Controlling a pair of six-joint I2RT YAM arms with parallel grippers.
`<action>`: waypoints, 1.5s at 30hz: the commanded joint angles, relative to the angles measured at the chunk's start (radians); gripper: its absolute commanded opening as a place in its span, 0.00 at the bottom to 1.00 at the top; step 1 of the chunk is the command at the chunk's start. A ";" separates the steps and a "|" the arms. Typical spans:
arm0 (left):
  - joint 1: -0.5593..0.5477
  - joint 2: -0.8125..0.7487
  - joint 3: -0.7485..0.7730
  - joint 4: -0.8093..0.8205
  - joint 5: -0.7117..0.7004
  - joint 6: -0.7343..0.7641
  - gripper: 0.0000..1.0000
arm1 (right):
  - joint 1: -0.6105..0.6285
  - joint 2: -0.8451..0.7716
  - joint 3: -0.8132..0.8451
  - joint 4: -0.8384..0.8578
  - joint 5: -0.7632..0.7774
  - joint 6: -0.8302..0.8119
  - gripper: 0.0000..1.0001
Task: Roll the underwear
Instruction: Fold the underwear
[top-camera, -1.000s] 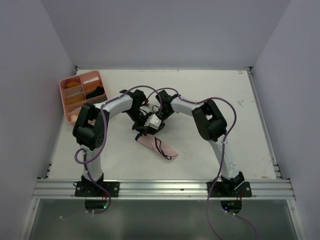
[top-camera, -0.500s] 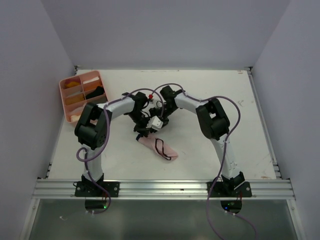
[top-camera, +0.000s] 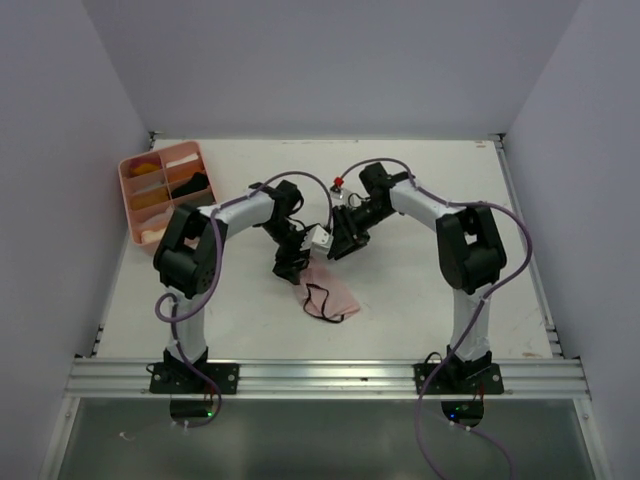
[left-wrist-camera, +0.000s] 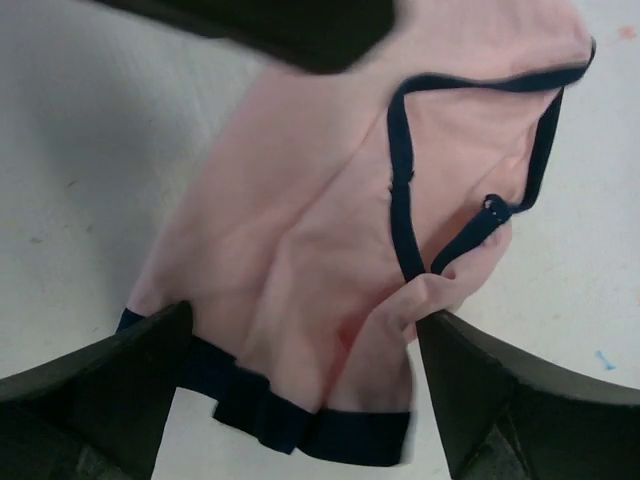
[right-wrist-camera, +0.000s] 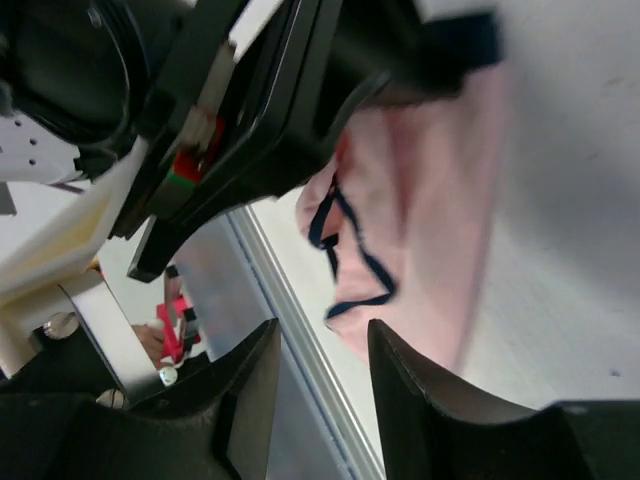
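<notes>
- Your left gripper (left-wrist-camera: 300, 335) stands wide over the pink underwear (left-wrist-camera: 320, 220). One finger sits on each side of the navy-banded end, and nothing is clamped.
- Your right gripper (right-wrist-camera: 325, 345) hangs just beside the cloth, jaws partway apart and empty.
- The underwear lies rumpled on the table (top-camera: 430, 300), centre front between the two arms. Its thin dark edging is looped on top, and it looks unrolled.
- For a tidy roll, first smooth the folds flat. Thin cloth like this will likely bunch if you turn it as it lies.
- Bring the left fingers down to the table and take the whole banded edge, not just one layer.
- Pin the opposite end with the right gripper so the cloth does not slide, and tuck the loose edging inside the roll.
</notes>
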 joint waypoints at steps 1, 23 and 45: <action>0.002 0.027 0.044 0.036 -0.024 -0.058 1.00 | 0.047 -0.042 -0.050 -0.052 -0.077 -0.021 0.44; 0.075 -0.209 -0.081 0.133 0.074 0.055 1.00 | 0.027 0.048 0.059 0.190 0.088 0.111 0.23; 0.092 0.012 0.136 -0.082 0.133 0.114 0.65 | 0.052 0.019 -0.013 0.120 0.094 0.008 0.42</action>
